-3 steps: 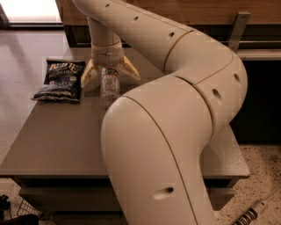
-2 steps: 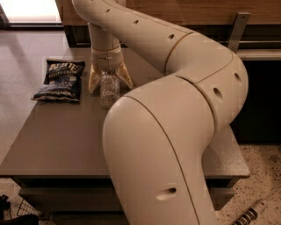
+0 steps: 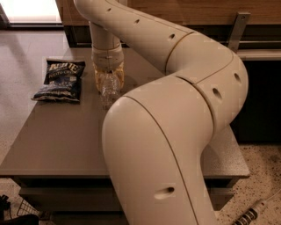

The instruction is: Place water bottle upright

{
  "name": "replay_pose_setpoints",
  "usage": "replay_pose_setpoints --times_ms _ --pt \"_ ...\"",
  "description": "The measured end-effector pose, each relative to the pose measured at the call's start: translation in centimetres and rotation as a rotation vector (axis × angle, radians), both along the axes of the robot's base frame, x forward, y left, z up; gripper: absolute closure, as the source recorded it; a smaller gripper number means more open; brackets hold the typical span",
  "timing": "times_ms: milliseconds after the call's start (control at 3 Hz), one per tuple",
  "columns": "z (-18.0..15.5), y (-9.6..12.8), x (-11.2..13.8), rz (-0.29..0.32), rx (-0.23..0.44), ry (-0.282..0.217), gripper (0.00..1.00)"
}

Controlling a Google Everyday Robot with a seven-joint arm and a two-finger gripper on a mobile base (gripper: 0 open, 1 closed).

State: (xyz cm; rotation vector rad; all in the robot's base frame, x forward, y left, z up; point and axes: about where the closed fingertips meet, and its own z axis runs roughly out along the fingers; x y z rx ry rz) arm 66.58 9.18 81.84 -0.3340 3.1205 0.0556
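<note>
Wood panelling (image 3: 197, 11) runs along the back of the room, with a dark recess under it and a pale floor (image 3: 22, 48) off to the left. A grey surface (image 3: 57, 140) fills the middle of the camera view.

The arm (image 3: 175, 88) dominates the frame. Its thick cream link rises from the bottom edge, bends at a broad elbow on the right, then sweeps back up and left across the top. From there the wrist drops straight down over the far left part of the surface.

At the wrist's end the pincer (image 3: 108, 78) points downward, its yellowish fingers (image 3: 97, 77) drawn in close on both sides of the water bottle (image 3: 107, 90), gripping its upper part. The bottle's clear ribbed body shows below the fingers, its lower end close to the surface. Whether it touches cannot be told.

Just to the left of the bottle, apart from it, a dark chip bag (image 3: 61, 81) lies flat near the left edge. Bare surface stretches from the bottle toward the near edge and left corner. On the right the arm hides much of the top. Beyond the right edge, speckled floor shows with a power strip (image 3: 250, 215) lying on it.
</note>
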Motion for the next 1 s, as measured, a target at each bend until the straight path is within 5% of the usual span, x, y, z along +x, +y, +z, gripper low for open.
replay_pose_setpoints --times_ms 333,1000 --pt "-0.05 0.14 0.19 0.0 0.004 -0.005 1.0" --pt "0.32 -0.1 0.39 0.003 0.01 -0.022 1.0"
